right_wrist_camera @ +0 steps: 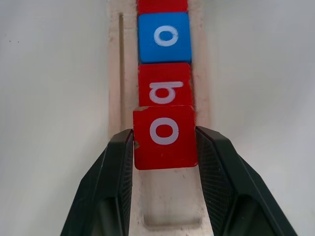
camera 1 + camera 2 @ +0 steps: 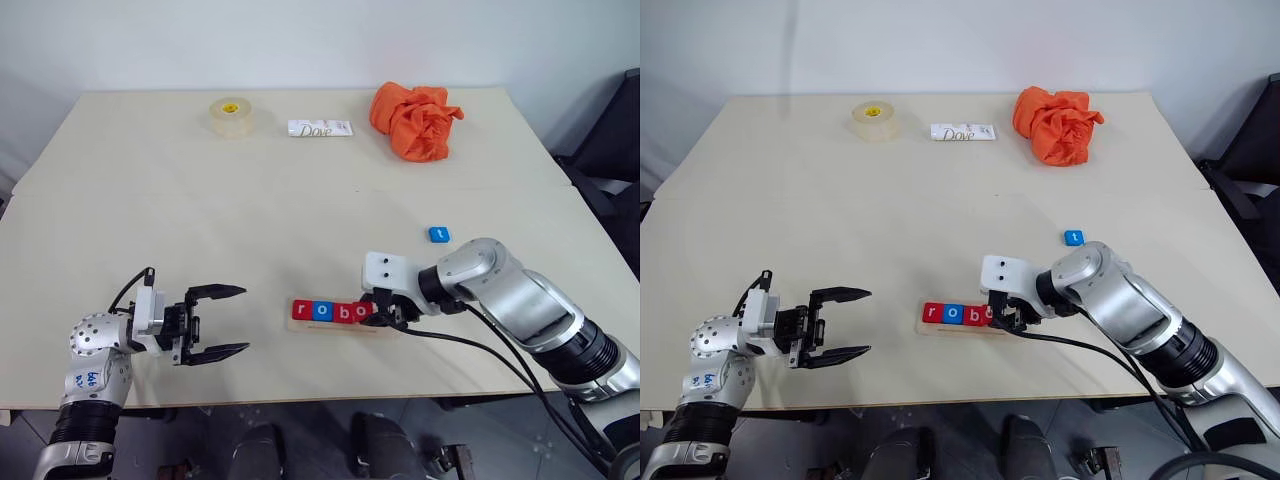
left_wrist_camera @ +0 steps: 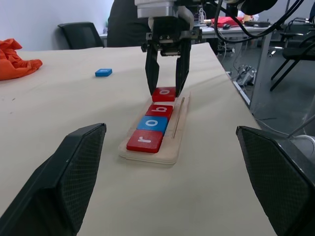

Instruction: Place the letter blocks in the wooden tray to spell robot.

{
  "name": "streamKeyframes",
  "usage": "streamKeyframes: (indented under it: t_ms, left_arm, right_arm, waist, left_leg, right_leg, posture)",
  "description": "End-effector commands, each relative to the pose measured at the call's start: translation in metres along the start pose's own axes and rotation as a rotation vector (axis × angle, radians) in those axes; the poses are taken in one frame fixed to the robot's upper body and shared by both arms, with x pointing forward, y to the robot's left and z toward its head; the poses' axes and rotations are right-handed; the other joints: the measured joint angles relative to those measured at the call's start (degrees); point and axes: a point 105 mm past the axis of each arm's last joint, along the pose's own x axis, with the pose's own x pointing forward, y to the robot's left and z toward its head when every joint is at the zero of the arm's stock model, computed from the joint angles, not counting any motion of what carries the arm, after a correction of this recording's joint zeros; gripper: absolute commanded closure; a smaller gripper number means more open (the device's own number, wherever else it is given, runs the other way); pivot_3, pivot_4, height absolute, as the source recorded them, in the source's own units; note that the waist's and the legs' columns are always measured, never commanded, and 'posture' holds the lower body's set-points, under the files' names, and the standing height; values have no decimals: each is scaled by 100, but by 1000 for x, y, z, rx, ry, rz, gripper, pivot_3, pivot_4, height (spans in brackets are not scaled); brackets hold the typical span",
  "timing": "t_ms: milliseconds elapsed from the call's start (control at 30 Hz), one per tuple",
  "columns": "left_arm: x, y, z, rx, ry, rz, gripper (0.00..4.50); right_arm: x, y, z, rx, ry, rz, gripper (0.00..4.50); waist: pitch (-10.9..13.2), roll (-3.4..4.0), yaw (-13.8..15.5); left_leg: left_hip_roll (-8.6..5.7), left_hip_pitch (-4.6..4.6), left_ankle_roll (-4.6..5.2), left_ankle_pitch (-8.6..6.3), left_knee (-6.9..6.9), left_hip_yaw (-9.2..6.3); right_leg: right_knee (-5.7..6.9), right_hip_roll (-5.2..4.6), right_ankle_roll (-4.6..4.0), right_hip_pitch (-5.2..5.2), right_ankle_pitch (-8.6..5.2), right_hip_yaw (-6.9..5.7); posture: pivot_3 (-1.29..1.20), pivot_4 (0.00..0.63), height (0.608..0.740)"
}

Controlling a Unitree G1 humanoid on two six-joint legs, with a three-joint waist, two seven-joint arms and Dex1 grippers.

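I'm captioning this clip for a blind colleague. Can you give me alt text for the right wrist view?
Two black fingers of the right gripper clamp a red rounded-square letter block marked "o" over the long pale-wood tray. Beyond it in the tray lie a red "b" block, a blue "o" block and the edge of another red block.

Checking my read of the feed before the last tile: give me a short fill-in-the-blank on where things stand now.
1. The right gripper is shut on a red tile bearing the letter ____.
2. The wooden tray already holds r, o and ____.
3. The blue t tile lies on the ____, outside the tray.
4. The left gripper is ____ and holds nothing.

Missing words: o; b; table; open
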Motion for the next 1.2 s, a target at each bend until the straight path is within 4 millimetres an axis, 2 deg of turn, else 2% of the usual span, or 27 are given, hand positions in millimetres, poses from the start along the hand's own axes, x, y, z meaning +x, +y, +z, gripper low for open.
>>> streamKeyframes:
  t_ms: [33,333,800,833,867,1067,1200]
  left_arm:
    - [-1,-4,5,31,-8,-23,0]
    - [0,-3,5,32,-10,-23,0]
    - [1,2,5,37,-11,-23,0]
    - [1,2,5,37,-11,-24,0]
    - [1,2,5,37,-11,-24,0]
    - [1,4,5,37,-11,-21,0]
    - [2,5,4,39,-13,-21,0]
  right_arm:
    - [-3,-4,4,-23,-1,-24,3038]
    - [-2,-10,1,-11,9,-46,3038]
    - [0,0,6,-22,-19,-13,3038]
    - [0,1,7,-22,-21,-10,2321]
    - [0,1,7,-20,-23,-11,2156]
    - [-1,2,8,-20,-24,-12,111]
    - [-5,3,11,-18,-32,-16,46]
  waist:
    - [0,0,0]
    - [0,0,0]
    - [0,0,-2]
    - [0,0,-3]
    - [0,0,-3]
    - [0,0,0]
    - [0,0,-1]
  left_leg:
    - [0,0,0,0,0,0]
    - [0,0,0,0,0,0]
    - [0,0,0,0,-1,0]
    - [0,0,0,0,-1,0]
    - [0,0,0,0,-1,0]
    - [0,-1,0,0,-1,0]
    - [0,-1,0,0,-1,0]
  right_leg:
    - [0,1,0,0,0,0]
    - [0,1,0,0,0,0]
    - [-1,1,0,0,0,0]
    - [-1,1,0,-1,0,0]
    - [-1,1,0,-1,0,-1]
    - [-1,1,0,0,0,-1]
    - [-2,1,0,-1,0,-1]
  posture:
    - [0,150,740]
    - [0,150,740]
    - [0,150,740]
    - [0,150,740]
    - [0,150,740]
    - [0,150,740]
    - [0,150,740]
